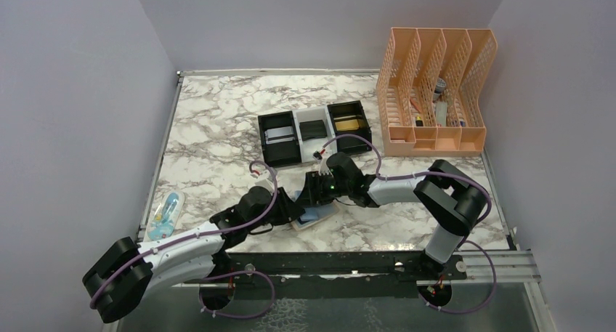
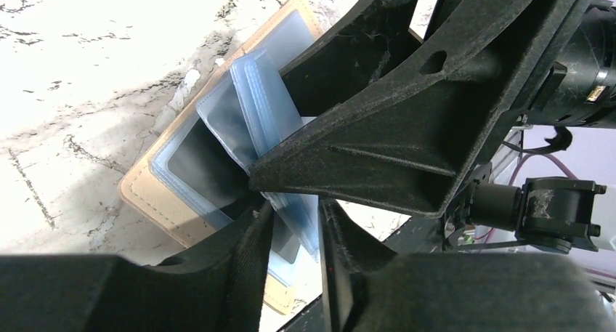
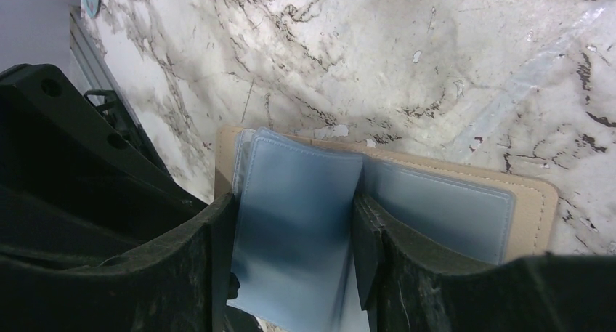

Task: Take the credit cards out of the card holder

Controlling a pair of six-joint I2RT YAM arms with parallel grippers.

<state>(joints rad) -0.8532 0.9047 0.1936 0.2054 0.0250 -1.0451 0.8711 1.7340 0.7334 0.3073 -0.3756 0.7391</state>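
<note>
I see the card holder [image 1: 314, 217] lying open at 6 o'clock on the bench [image 1: 218, 128], right jaws open around one clear pocket [image 3: 298, 223], left jaws pinching the leaves [image 2: 269, 107] beside it — if both pull, I reckon the plastic tears or the holder drags

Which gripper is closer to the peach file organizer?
Right. The right gripper is at the far side of the card holder, toward the file organizer; the left gripper is at its near-left side, farther off.

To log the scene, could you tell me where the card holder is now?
In the top view the card holder lies open at the table's front centre, under the left fingers and right fingers.
</note>
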